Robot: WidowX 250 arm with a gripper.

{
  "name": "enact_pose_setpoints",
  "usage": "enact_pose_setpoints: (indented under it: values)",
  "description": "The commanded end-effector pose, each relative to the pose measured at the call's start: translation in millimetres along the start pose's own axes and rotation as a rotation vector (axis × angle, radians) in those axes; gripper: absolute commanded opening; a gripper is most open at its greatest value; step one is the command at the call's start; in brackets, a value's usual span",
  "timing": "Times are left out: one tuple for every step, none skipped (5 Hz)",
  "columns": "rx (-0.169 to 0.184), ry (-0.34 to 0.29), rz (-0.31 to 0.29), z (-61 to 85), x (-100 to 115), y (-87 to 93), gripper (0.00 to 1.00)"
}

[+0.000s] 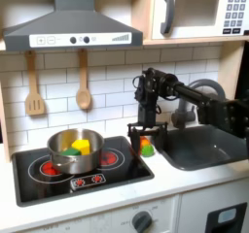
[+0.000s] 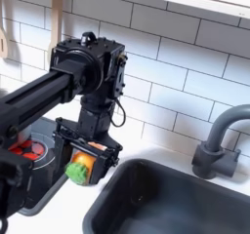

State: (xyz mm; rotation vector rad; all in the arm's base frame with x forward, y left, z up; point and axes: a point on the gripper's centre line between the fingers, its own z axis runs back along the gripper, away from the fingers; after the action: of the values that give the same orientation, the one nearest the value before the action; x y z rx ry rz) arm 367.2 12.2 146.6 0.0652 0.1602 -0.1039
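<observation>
Fingers stand open with the toy vegetable between them.

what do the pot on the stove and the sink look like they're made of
The pot looks like brushed metal: silvery grey with a pale sheen along its wall, though painted plastic cannot be ruled out. The sink looks like dark grey moulded plastic, matte with soft rounded edges and only a dull highlight on its rim.
</observation>
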Motion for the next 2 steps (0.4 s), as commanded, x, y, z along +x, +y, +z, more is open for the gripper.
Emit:
enact_pose_setpoints:
  values:
    - [-0.044, 0.017, -0.029, -5.1, 1.4, -4.3, 1.0]
    - [-0.059, 0.009, -0.037, -1.6, 2.1, -6.5, 1.0]
